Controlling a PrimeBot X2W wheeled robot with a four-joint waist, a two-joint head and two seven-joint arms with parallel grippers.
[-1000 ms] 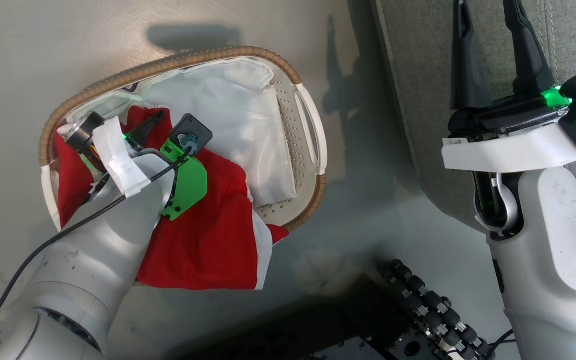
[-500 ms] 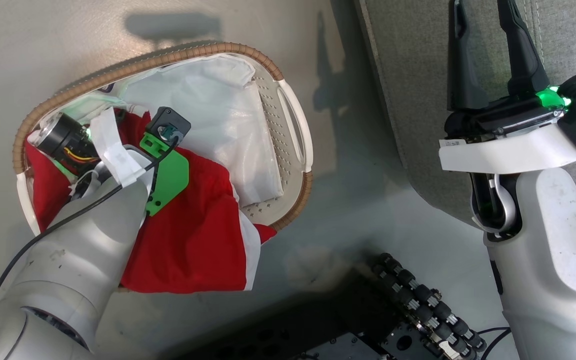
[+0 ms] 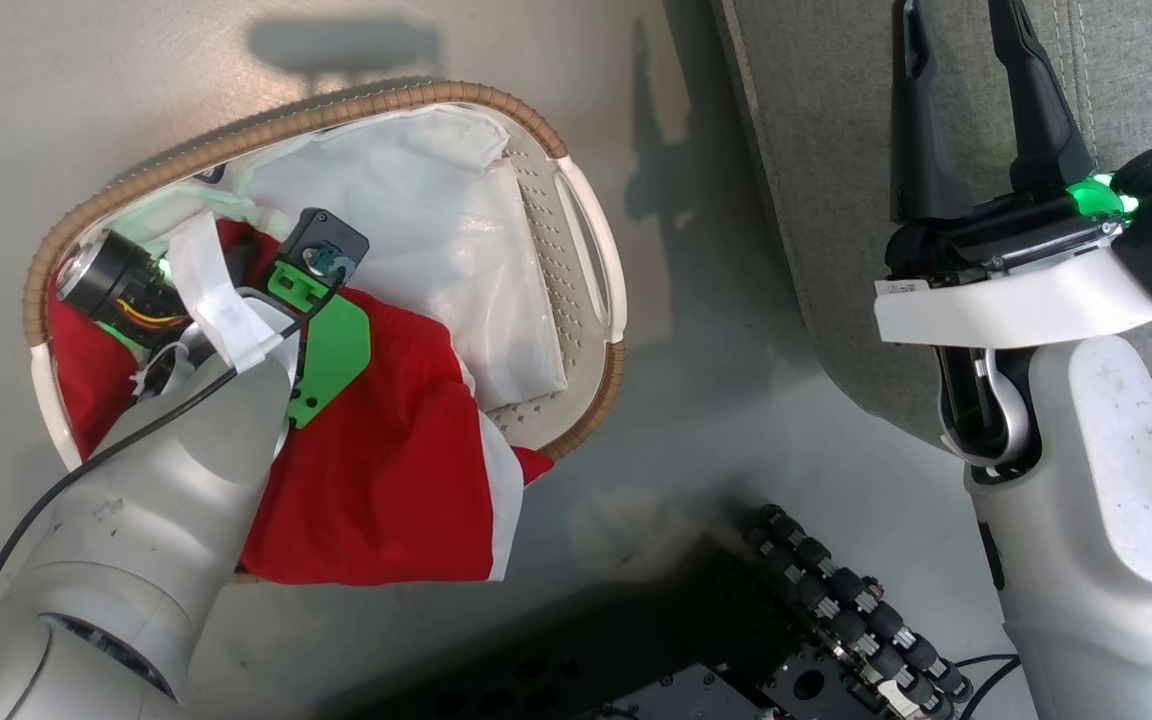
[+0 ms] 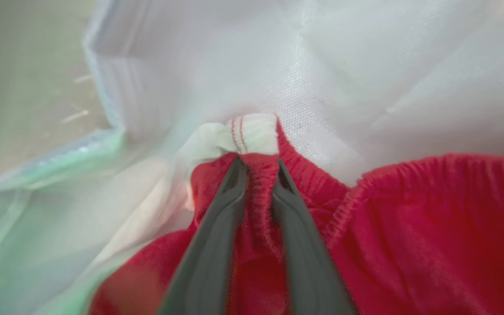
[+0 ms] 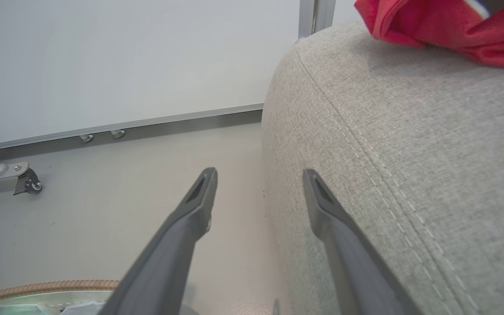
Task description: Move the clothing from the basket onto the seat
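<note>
In the basket [image 3: 591, 235] on the floor [image 3: 716, 420], the left gripper [image 4: 258, 168] is clenched on the clothing [image 3: 386, 470] — its two dark fingers pinch a gathered red hem beside a bit of white trim, against the white liner [image 3: 436, 215]. The red fabric spills over the basket's near rim. The right gripper [image 3: 956, 70] hangs released, fingers spread wide, over the edge of the grey seat [image 3: 836, 150] — another red garment [image 5: 435, 30] lies on that seat's top.
</note>
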